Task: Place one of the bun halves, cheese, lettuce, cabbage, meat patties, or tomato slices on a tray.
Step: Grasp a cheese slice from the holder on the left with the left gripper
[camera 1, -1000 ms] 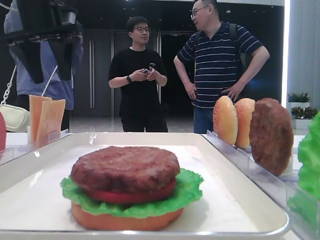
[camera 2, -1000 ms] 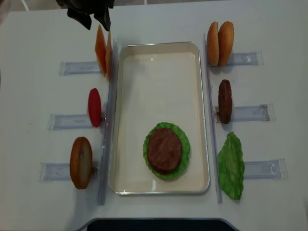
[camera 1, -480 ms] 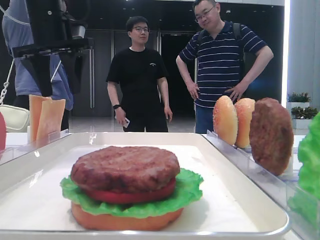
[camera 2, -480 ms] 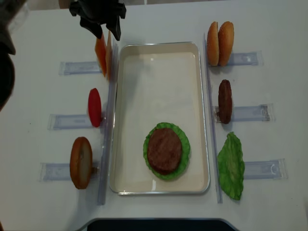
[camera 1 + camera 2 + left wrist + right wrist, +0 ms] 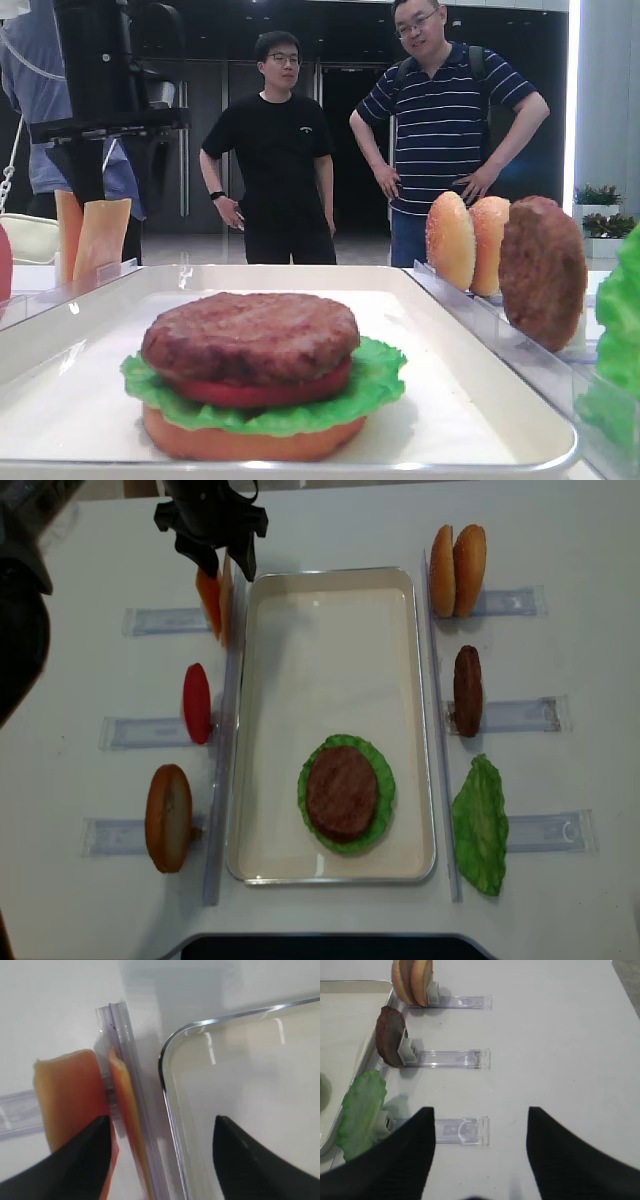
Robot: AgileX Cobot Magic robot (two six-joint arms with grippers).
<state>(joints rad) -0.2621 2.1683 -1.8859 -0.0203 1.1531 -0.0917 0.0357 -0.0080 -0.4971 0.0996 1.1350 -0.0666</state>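
Note:
Two pale orange cheese slices [image 5: 210, 600] stand on edge in a clear holder left of the white tray [image 5: 330, 576]. My left gripper [image 5: 214, 558] hangs over them, open. In the left wrist view the left gripper [image 5: 160, 1119] straddles the inner cheese slice [image 5: 125, 1102], and one finger overlaps the outer slice [image 5: 70, 1095]. On the tray sits a stack: bun [image 5: 250, 442], lettuce [image 5: 385, 780], tomato [image 5: 262, 392] and meat patty [image 5: 342, 792]. My right gripper [image 5: 480, 1110] is open above bare table with nothing in it; it is not seen in the overhead view.
Left holders carry a tomato slice [image 5: 197, 702] and a bun half [image 5: 168, 817]. Right holders carry two bun halves [image 5: 457, 570], a patty [image 5: 467, 690] and lettuce [image 5: 481, 825]. A clear holder [image 5: 462, 1131] lies under the right gripper. Three people [image 5: 275, 150] stand behind the table.
The left gripper has come down and toward the tray's far left corner, from above the cheese slices to around them. Its jaws stay open. The people behind shifted their arms.

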